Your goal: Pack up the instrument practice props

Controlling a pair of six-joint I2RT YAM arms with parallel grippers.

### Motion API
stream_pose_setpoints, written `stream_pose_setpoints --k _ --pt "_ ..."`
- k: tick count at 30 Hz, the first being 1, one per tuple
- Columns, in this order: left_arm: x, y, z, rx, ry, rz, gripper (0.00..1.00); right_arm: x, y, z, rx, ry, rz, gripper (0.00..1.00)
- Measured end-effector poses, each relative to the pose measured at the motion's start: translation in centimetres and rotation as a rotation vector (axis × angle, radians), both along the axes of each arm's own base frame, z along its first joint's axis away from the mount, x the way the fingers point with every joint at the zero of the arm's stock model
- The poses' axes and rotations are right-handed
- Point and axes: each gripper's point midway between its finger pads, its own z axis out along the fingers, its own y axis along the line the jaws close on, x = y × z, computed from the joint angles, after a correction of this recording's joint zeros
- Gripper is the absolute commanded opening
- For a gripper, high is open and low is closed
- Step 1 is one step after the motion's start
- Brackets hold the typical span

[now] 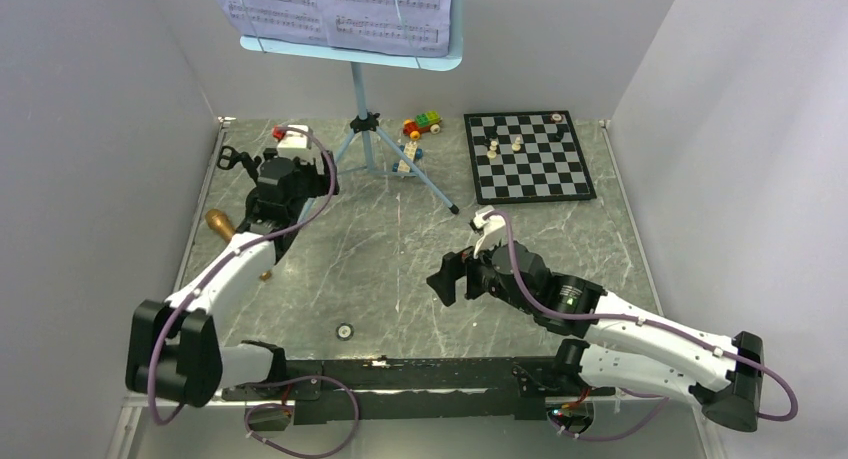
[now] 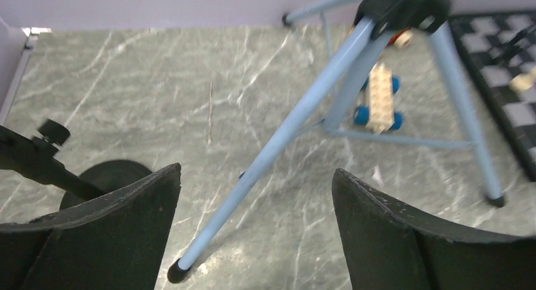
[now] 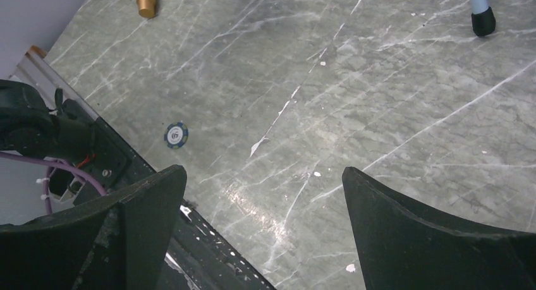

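- Probably lining up spread, empty left gripper (image 2: 256, 176) on music stand (image 2: 297, 122) leg, mid-frame.
- Right gripper (image 3: 262, 176) likewise spread, empty.
- Next: centre on leg, then pinch.

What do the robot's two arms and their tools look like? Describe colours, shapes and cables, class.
Both the left arm and right arm have white links between black joints, with a purple cable looping along each. The left tool and right tool each carry two broad, curved matte-black fingers.
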Motion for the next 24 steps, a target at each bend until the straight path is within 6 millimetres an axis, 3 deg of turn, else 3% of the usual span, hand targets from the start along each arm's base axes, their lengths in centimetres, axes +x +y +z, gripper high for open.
stream_pose_setpoints --k 4,8,15,17,20,24 --pt "1.2 -0.1 -4.3 0.042 0.112 -0.003 0.83 -0.2 -0.5 0.3 0.011 0.004 -0.01 0.99" --pt "2.7 -0.4 -6.7 0.081 0.184 -0.013 0.8 0.0 -0.6 0.2 0.003 0.003 -0.025 0.99" --pt "3.9 -0.5 -9.0 0.132 0.235 -0.025 0.71 0.6 -0.6 -1.5 -0.057 0.013 -0.047 0.99" --pt "4.0 -0.5 -9.6 0.141 0.249 -0.028 0.64 0.7 -0.6 -1.9 -0.074 0.017 -0.049 0.99" --pt "4.4 -0.6 -10.2 0.152 0.26 -0.032 0.44 0.9 -0.5 -2.5 -0.093 0.022 -0.052 0.99" --pt "4.8 -0.6 -10.4 0.162 0.267 -0.035 0.37 1.1 -0.3 -2.6 -0.097 0.016 -0.052 0.98"
